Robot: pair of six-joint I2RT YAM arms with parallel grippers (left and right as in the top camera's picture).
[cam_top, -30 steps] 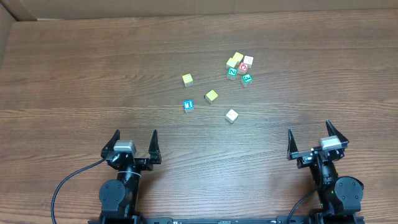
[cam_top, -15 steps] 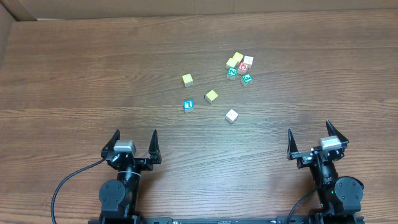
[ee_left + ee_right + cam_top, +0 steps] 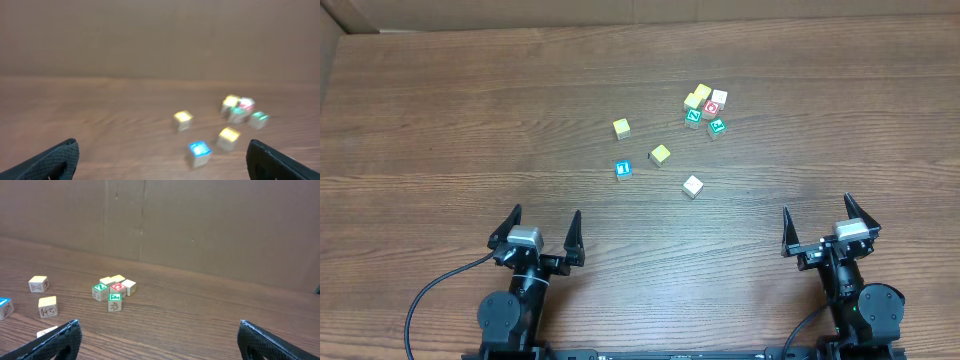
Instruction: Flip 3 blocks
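**A:** What does everything sit on?

**B:** A brown wooden worktop (image 3: 440, 120), with both arms parked at its near edge.

**A:** And the pincers?

**B:** The left pincer (image 3: 546, 213) is spread as wide as it goes, with nothing between its fingers. The right pincer (image 3: 817, 206) is the same, gaping and empty. Neither touches a block.

**A:** Where are the three to flip?

**B:** All three lie ahead of the pincers, in the stretch between them. The blue block (image 3: 623, 169) sits ahead of the left pincer and a little to its right, the closest one to it. The pale yellow block (image 3: 660, 154) lies just beyond that, further right. The cream block (image 3: 693, 186) is ahead and to the left of the right pincer, well apart from it.

**A:** How will they handle?

**B:** My guess is light, hard cubes that aren't fragile. They are tiny against the fingers, though, so they may skid or pop out under a squeeze. I'd take each by two opposite side faces, low down, fingers square to them. All three stand clear of their neighbours, so there's room to close in.

**A:** What's the count?

**B:** I make it ten blocks: one blue, one cream and the pale yellow. A second yellow block (image 3: 621, 128) lies farther ahead of the left pincer. Six more are packed together farthest ahead: two green-marked blocks (image 3: 693, 116), one red-marked block (image 3: 711, 108), two yellow blocks (image 3: 702, 92) and one white block (image 3: 719, 97).
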